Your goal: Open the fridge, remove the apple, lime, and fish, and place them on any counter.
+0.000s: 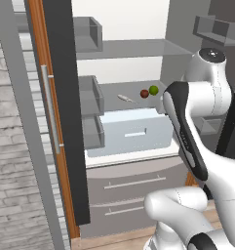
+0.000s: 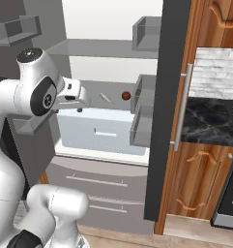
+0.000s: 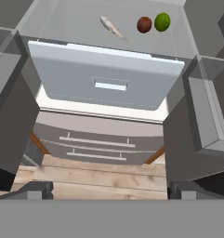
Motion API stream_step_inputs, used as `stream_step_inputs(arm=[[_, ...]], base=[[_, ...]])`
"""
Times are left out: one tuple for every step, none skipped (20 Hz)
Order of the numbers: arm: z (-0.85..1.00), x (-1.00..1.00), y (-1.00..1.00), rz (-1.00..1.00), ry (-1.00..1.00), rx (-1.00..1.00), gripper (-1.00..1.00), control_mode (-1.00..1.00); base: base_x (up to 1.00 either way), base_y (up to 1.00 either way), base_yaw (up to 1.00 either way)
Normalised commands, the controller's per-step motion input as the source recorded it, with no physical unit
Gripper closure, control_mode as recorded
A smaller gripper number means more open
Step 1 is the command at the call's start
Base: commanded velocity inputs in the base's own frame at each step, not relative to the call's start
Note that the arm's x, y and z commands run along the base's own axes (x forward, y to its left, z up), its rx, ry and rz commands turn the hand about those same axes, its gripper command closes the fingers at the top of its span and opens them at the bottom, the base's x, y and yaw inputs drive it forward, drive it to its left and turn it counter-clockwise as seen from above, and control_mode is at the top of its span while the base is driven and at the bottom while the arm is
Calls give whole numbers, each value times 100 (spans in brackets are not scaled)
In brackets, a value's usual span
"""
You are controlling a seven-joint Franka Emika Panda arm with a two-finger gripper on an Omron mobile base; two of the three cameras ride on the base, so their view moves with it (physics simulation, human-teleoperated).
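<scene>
Fridge (image 1: 133, 132) stands open, both doors swung wide. On its grey shelf above the pale crisper drawer (image 3: 106, 83) lie the fish (image 3: 111, 27), then the apple (image 3: 144, 24), then the lime (image 3: 162, 22), apple and lime nearly touching. Gripper (image 2: 80, 100) hovers before that shelf, jaws spread wide, empty. Step in hand: first pick. Next move likely calls for reaching in and closing on one item. Black marble counter (image 2: 207, 123) lies beyond the fridge's right door; wood floor below.

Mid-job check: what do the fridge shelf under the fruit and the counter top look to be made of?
Shelf: looks like glass or clear plastic, smooth and semi-transparent, since the grey interior shows faintly through it; hard to say which. Counter top: seems polished black marble, going by the white veining and slight sheen.
</scene>
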Motion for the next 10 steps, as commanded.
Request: stream_step_inputs(arm=[[-21,0,0,6,-11,0,-100,-100],[-26,0,0,1,-20,-3,-100,-100],[-27,0,0,0,-22,-2,-100,-100],[-28,0,0,0,-18,0,-100,-100],[-27,19,0,-1,-5,0,-100,-100],[-26,19,0,-5,-3,0,-100,-100],[0,0,0,0,0,0,-100,100],[0,0,0,0,0,0,-100,100],[0,0,0,0,0,0,-100,100],[0,0,0,0,0,0,-100,100]], base=[[0,0,0],[0,0,0],[0,0,0],[0,0,0],[0,0,0],[0,0,0],[16,0,-5],[14,0,-4],[14,0,-2],[21,0,-1]])
